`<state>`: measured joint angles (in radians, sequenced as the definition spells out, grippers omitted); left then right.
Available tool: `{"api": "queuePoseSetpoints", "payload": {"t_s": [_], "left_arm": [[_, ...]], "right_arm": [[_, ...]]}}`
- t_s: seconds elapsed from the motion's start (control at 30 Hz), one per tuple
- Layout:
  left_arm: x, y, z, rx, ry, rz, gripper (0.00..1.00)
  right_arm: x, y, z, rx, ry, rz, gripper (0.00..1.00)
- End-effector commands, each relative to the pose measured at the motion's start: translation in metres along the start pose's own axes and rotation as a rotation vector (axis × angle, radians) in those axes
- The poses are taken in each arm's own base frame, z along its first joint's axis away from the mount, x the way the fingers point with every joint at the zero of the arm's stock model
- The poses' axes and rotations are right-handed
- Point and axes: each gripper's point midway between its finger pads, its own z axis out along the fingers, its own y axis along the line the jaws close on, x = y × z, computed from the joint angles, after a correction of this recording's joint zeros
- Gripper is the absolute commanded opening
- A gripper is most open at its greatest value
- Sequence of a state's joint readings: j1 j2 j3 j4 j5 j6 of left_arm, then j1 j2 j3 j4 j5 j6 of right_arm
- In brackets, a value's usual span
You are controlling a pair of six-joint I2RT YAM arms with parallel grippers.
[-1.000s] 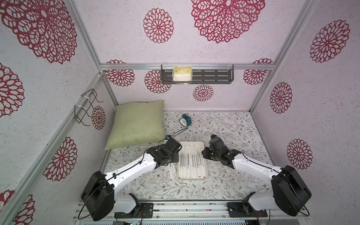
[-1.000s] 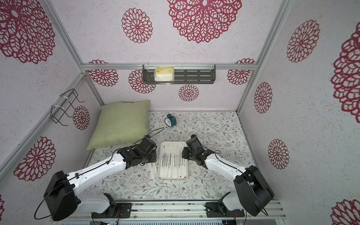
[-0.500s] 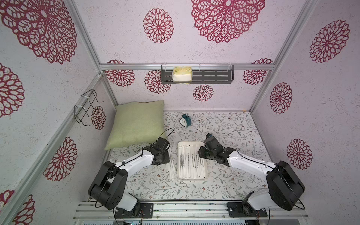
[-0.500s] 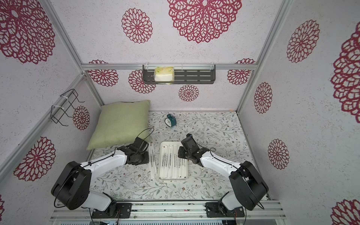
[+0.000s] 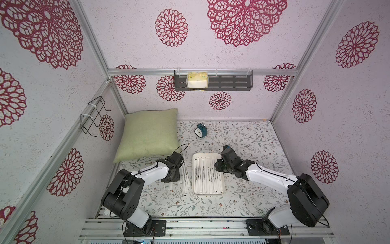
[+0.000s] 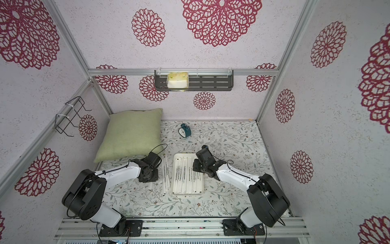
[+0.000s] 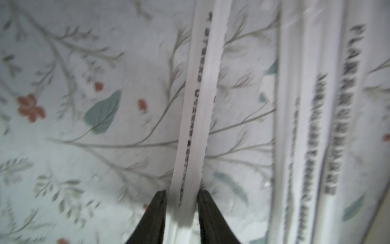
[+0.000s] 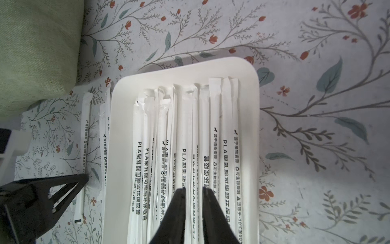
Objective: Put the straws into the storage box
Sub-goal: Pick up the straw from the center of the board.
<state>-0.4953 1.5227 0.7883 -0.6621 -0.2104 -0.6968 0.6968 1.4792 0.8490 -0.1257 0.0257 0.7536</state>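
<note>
The storage box [image 5: 208,193], a shallow white tray, sits on the floral table [image 5: 242,190] near the front, midway between the two arms. In both top views it holds a close row of straws [image 5: 205,175] lying lengthwise, near to far, and covering most of its floor; the right wrist view shows their far ends lined up just short of the far rim [image 8: 185,69]. A few loose straws [image 5: 185,177] lie on the table to the left of the box, parallel to its left side, the nearest just beside the rim. The left gripper [image 7: 182,193] is down among them with its jaws parted astride one straw [image 7: 194,126], flanking it closely on both sides. That straw lies flat and undeformed, so no pinch is evident. The right gripper [image 8: 194,191] hangs over the right part of the box with its jaws only slightly apart and nothing visibly between them. Judged from this layout, the task is well advanced: most straws are stored and only the few on the left are outstanding, the straddled one being the likely next. Farther off, a green cushion [image 5: 147,133] lies at far left, a teal alarm clock [image 5: 200,131] stands at far centre, and a dark slotted shelf [image 5: 232,83] hangs on the back wall.
</note>
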Motion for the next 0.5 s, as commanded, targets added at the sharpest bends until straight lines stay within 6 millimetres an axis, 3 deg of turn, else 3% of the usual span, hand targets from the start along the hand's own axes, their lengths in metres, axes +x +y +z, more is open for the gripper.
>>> {"api": "queuePoseSetpoints", "payload": {"t_s": [0.0,0.1,0.23,0.37,0.47], "left_arm": [[-0.009,0.002,-0.031,0.057,-0.062,-0.054,0.33],[-0.023,-0.011,-0.048,0.175,-0.132,-0.09,0.34],[-0.02,0.004,-0.03,0.126,-0.084,-0.08,0.34],[-0.02,0.002,-0.023,0.114,-0.055,-0.01,0.34],[-0.026,0.011,-0.018,0.08,-0.058,-0.014,0.31]], "right_arm": [[-0.004,0.007,0.004,-0.019,-0.009,0.013,0.21],[-0.005,0.011,0.005,-0.023,-0.005,0.004,0.21],[-0.006,0.012,0.002,-0.024,-0.012,0.002,0.21],[-0.005,0.011,0.001,-0.021,-0.01,0.0,0.21],[-0.006,0.012,0.001,-0.026,-0.012,0.002,0.21]]}}
